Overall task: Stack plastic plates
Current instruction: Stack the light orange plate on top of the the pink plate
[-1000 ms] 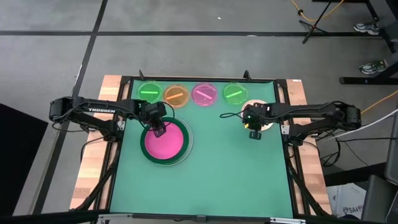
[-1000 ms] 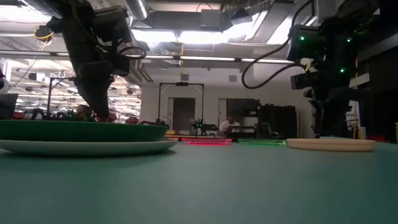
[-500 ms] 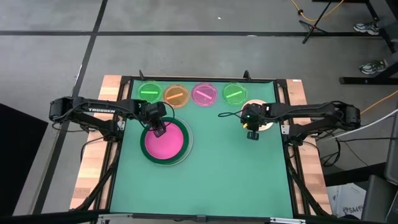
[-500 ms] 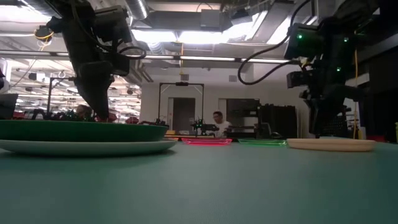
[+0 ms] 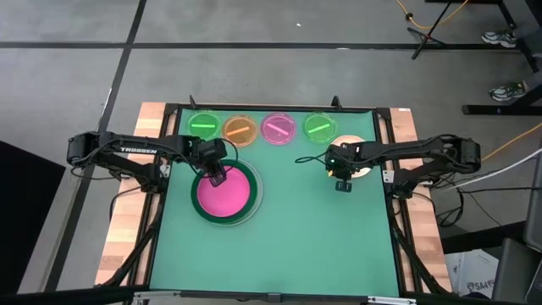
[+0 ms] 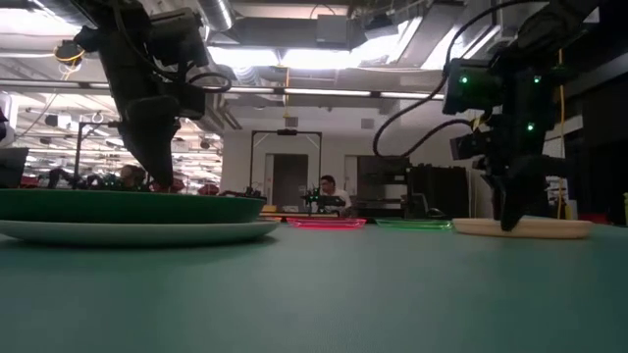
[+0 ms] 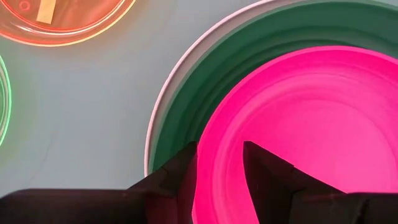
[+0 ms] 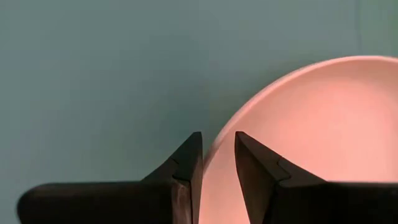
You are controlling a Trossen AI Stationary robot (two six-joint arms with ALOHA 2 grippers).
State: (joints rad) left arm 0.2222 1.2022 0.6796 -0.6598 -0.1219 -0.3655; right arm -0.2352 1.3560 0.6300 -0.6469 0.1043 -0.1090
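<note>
Since the earlier frames my right gripper (image 5: 341,175) has dropped and shifted slightly inward; in the low view it now stands with its tips at the near rim of the cream plate (image 6: 522,227), where before it hung above it. My left gripper (image 5: 217,176) has not moved.

Right wrist view: the 2 fingers (image 8: 186,168) straddle the cream plate's edge, one outside on the mat (image 5: 288,237), one over the plate. The gap is narrow, but I cannot tell whether they are pinching the rim or merely set around it. I judge this as the start of a pick.

Left wrist view: the fingers (image 7: 186,171) sit astride the magenta plate's (image 5: 224,192) rim, apart enough that the rim shows between them. Grip or release, I cannot tell.

Stack status: magenta plate lies on the dark green plate (image 7: 186,106), which lies on the white plate (image 7: 163,99), left of centre. 4 small plates (image 5: 261,127), green, orange, pink, green, lie in a row along the far edge, unstacked. The cream plate lies at the right side, flat on the mat.
</note>
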